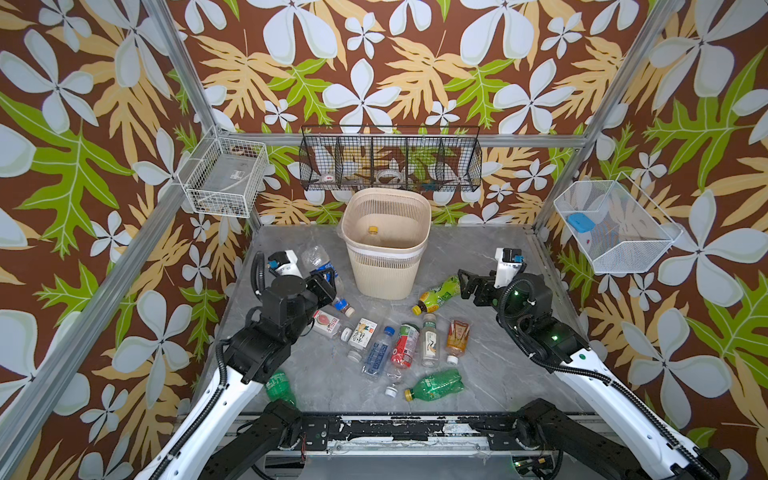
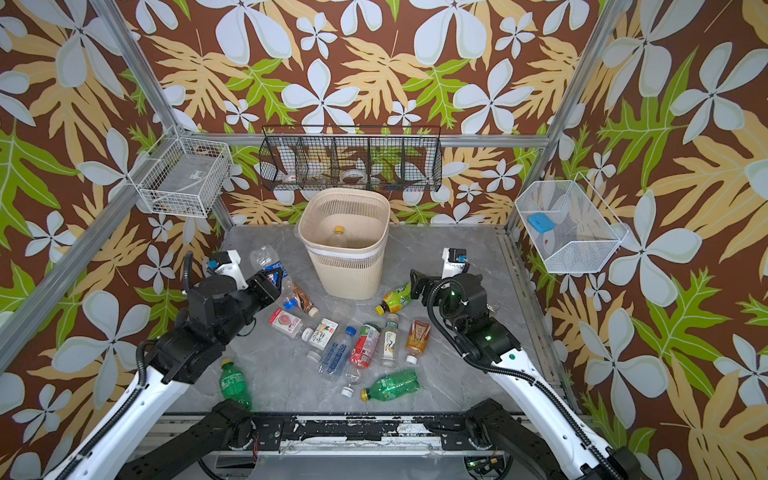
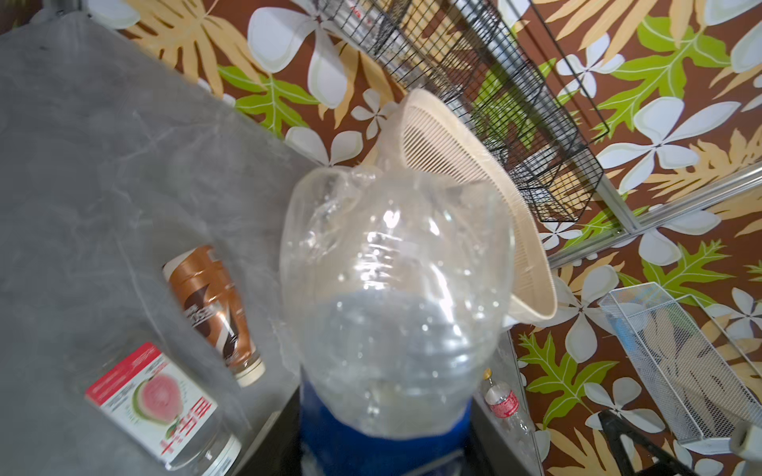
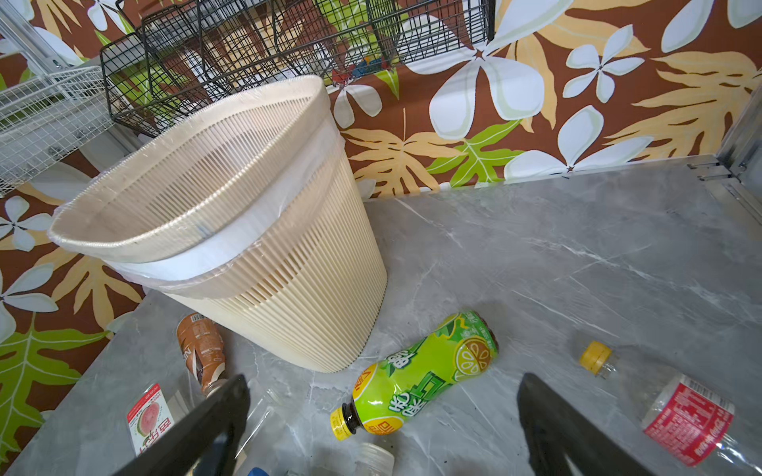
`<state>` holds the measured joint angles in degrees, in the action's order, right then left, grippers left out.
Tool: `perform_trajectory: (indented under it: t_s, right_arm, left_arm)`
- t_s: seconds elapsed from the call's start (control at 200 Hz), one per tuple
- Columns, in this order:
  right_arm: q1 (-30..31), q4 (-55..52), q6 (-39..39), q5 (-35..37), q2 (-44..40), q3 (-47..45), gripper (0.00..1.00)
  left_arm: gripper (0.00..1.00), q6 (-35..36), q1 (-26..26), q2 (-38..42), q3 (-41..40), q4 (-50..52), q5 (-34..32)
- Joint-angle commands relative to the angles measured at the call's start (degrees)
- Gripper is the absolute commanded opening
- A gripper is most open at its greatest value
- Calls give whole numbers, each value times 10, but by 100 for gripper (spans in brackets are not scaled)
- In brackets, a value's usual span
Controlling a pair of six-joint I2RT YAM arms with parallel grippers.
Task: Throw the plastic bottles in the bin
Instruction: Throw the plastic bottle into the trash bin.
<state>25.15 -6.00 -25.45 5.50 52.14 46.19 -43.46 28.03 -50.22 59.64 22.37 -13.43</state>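
The left tool [image 1: 322, 276] grips one light, thin, crushable clear bottle [image 3: 391, 288] by its blue-labelled waist beside the single bin [image 1: 384, 266], which holds one yellow-capped bottle [image 1: 373, 232], while the right tool [image 4: 383, 397] gapes wide over a green bottle [image 4: 420, 379], one of about eleven loose on the tabletop [image 1: 478, 374].

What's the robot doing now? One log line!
left gripper: shut on clear blue-label bottle | right gripper: open near green lemon-label bottle | bin: yellow-capped bottle inside
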Motion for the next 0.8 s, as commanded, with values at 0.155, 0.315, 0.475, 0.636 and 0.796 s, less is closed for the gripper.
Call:
perform_trajectory:
  t_s: [0.155, 0.315, 0.475, 0.636, 0.796]
  right_arm:
    - [1, -22, 4, 23, -9, 17, 100]
    - [0, -36, 8, 34, -19, 21, 100]
    - [0, -45, 11, 43, -23, 23, 99]
    - [0, -47, 15, 43, -22, 28, 100]
    - [0, -45, 15, 40, -19, 28, 100]
  left_arm:
    - [42, 138, 0, -206, 184, -152, 50]
    - [42, 195, 1, -322, 294, -159, 31]
    - [42, 212, 1, -386, 339, -149, 12]
    - [43, 217, 1, -398, 332, -153, -11]
    - [43, 211, 1, -401, 325, -153, -11]
